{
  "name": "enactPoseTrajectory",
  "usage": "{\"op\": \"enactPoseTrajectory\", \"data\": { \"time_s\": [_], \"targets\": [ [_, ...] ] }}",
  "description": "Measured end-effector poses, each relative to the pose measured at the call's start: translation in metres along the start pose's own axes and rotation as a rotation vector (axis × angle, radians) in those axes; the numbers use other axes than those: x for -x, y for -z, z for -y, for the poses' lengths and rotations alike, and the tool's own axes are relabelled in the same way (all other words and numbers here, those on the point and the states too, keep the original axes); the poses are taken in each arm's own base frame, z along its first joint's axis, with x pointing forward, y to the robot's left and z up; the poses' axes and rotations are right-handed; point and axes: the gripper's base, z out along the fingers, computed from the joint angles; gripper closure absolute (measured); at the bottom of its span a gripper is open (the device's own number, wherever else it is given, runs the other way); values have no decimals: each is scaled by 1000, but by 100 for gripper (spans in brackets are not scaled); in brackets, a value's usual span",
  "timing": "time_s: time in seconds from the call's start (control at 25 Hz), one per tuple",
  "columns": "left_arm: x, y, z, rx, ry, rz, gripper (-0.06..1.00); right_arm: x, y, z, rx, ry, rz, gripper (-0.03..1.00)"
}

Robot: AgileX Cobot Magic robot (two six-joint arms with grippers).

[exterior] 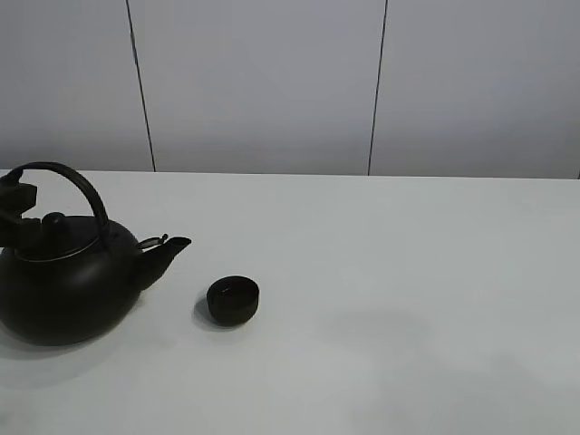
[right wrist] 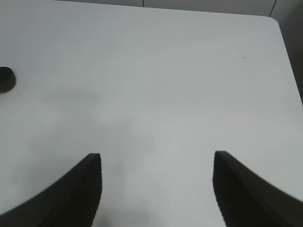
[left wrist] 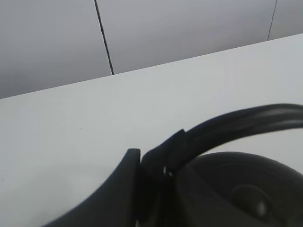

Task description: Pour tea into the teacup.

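Note:
The big black teapot (exterior: 68, 285) stands upright on the white table at the left, with its spout (exterior: 168, 249) pointing right toward the teacup (exterior: 233, 300). The teacup is small, low and black, and stands a short way right of the spout. My left gripper (exterior: 15, 207) is at the left end of the arched handle (exterior: 77, 186) and shut on it. The left wrist view shows the gripper (left wrist: 152, 155) clamped on the handle (left wrist: 246, 120) above the lid (left wrist: 246, 194). My right gripper (right wrist: 156, 187) is open and empty over bare table, with the teacup (right wrist: 5, 78) far off at that view's edge.
The white table (exterior: 408, 272) runs to a grey panelled wall (exterior: 272, 82) at the back. A rounded table corner (right wrist: 272, 21) shows in the right wrist view. The right gripper is out of the exterior high view.

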Motion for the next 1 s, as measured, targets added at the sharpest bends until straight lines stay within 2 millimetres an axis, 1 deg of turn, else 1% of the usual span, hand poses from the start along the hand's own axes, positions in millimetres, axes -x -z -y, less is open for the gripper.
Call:
{"op": "enactPoseTrajectory", "data": {
  "time_s": [0.08,0.16,0.28,0.36,0.52,0.64,0.84,1.0],
  "targets": [
    [0,0,0,-1,1,0,82,0,0,0,0,0,0,50],
    [0,1,1,-11,7,9,77,0,0,0,0,0,0,50],
    [1,3,2,-8,17,33,66,0,0,0,0,0,0,50],
    [1,5,2,-8,20,37,63,0,0,0,0,0,0,50],
    [-3,13,4,-12,25,19,62,0,0,0,0,0,0,50],
    [-1,22,5,-6,26,25,62,0,0,0,0,0,0,50],
    [-1,44,7,16,10,22,61,0,0,0,0,0,0,50],
    [-6,60,2,106,24,-5,61,0,0,0,0,0,0,50]
  ]
}}
